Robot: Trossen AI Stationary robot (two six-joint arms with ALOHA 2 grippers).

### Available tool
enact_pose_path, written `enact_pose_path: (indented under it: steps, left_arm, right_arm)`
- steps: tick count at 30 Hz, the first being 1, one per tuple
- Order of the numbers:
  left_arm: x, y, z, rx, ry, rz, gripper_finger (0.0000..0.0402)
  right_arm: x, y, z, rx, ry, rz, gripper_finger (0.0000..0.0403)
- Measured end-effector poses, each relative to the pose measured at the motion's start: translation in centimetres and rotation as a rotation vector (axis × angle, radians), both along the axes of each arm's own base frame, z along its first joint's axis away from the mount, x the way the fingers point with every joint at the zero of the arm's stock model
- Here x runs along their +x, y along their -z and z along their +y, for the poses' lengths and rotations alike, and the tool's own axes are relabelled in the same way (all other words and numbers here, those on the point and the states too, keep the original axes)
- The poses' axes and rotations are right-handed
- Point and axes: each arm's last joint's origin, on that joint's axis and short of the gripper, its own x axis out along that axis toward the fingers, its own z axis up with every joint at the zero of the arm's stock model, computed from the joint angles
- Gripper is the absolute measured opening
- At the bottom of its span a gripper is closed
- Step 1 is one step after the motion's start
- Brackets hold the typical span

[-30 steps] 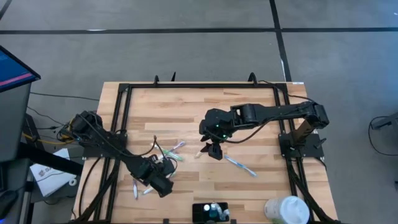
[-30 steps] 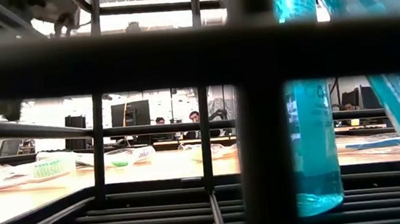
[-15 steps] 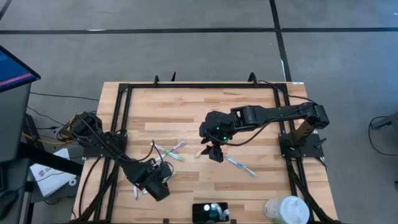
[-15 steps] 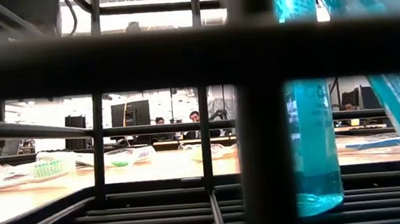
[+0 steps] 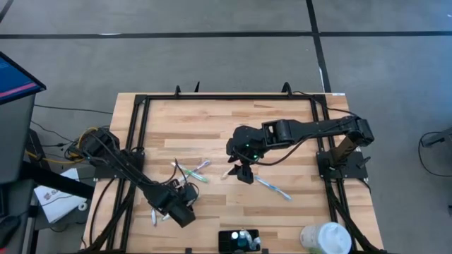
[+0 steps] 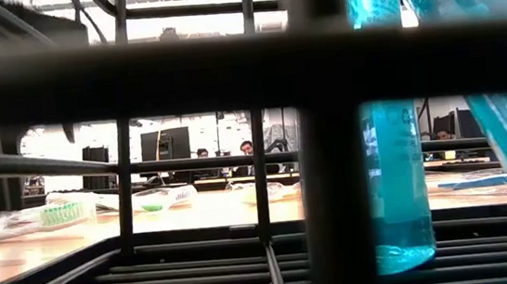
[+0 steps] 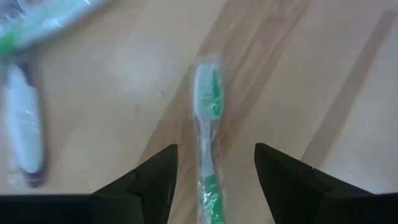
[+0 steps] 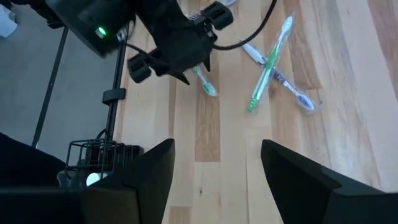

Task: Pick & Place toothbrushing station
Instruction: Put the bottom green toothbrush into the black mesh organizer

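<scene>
The toothbrushing station (image 5: 239,241) is a low black wire rack at the table's near edge, with blue bottles in it; it also shows in the right wrist view (image 8: 93,163). My left gripper (image 5: 180,209) is open, low at the near left. Its fingers stand on either side of a wrapped green toothbrush (image 7: 208,118) that lies flat on the table. My right gripper (image 5: 244,173) is open and empty above the table's middle (image 8: 217,180). Two crossed toothbrushes (image 8: 273,56) lie left of centre.
A white round container (image 5: 325,238) stands at the near right corner. A blue toothbrush (image 5: 272,187) lies right of my right gripper. More wrapped toothbrushes (image 5: 157,217) lie beside my left gripper. Black frame rails (image 5: 138,141) run along the table's sides.
My left gripper has come down a little and is low over the toothbrushes. My right gripper has kept still.
</scene>
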Motion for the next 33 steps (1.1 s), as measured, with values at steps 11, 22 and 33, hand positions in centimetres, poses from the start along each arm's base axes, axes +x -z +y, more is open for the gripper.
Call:
enact_pose_path:
  steps: [11,22,33]
  left_arm:
    - [0.2,1.8,-0.2,0.032,-0.019,0.043,0.0209]
    - [0.5,1.9,0.1,0.016,-0.032,0.055,0.0206]
    - [1.0,2.0,0.9,-0.028,-0.059,0.09,0.0136]
  right_arm:
    - [0.0,0.0,0.0,0.005,0.006,-0.002,0.023]
    - [0.0,-0.1,0.0,0.006,0.006,-0.006,0.023]
    - [0.1,-0.1,0.0,0.017,0.017,-0.009,0.023]
